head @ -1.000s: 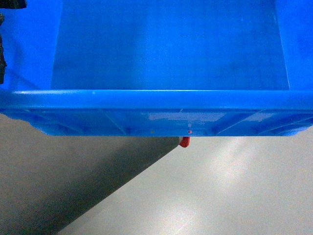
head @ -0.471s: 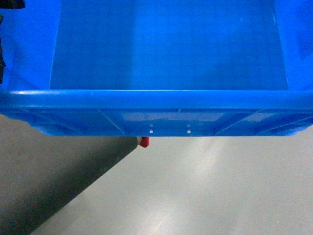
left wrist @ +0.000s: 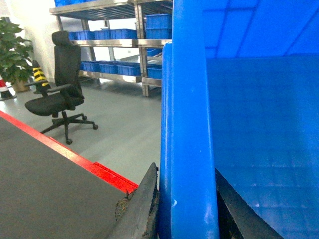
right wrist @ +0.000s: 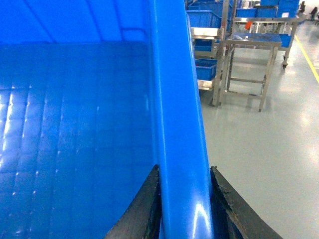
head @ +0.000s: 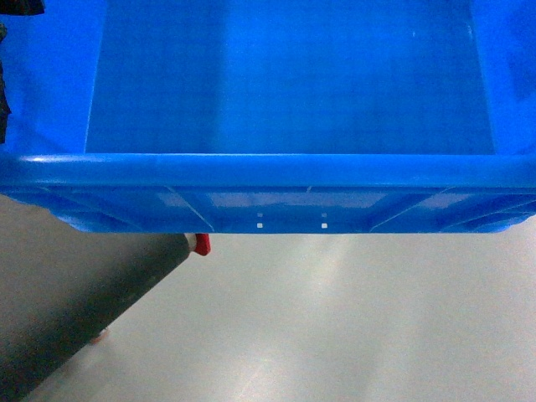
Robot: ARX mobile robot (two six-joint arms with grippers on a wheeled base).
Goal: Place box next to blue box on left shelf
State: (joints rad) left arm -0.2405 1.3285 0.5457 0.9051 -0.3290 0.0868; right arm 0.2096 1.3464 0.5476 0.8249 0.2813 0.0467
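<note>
Bright-blue plastic fills most of the head view: the box (head: 289,84), a large crate with a thick rim and a faintly gridded floor, is held up off the grey floor (head: 352,327), its near rim running straight across the picture and its ribbed outer wall just below; the crate's interior holds nothing that shows; beneath that near edge the floor lies bare and glossy to the right, while a dark grey mat (head: 67,310) with a red edge strip (head: 201,244) slants across the lower left.

In the left wrist view the left hand (left wrist: 187,209) is clenched on the crate's left rim, one dark finger (left wrist: 142,209) outside the wall and the other inside; beyond that rim the floor runs open to a black office chair (left wrist: 62,92), steel-framed racks (left wrist: 112,42) of small blue bins, and a potted plant (left wrist: 12,52) at the far left.

In the right wrist view the right hand (right wrist: 182,209) grips the opposite rim the same way, a finger on each side of the wall; past that edge lies a broad stretch of pale floor, then a steel stand (right wrist: 249,64) and more racks with blue bins, with a yellow line (right wrist: 306,52) along the far right.
</note>
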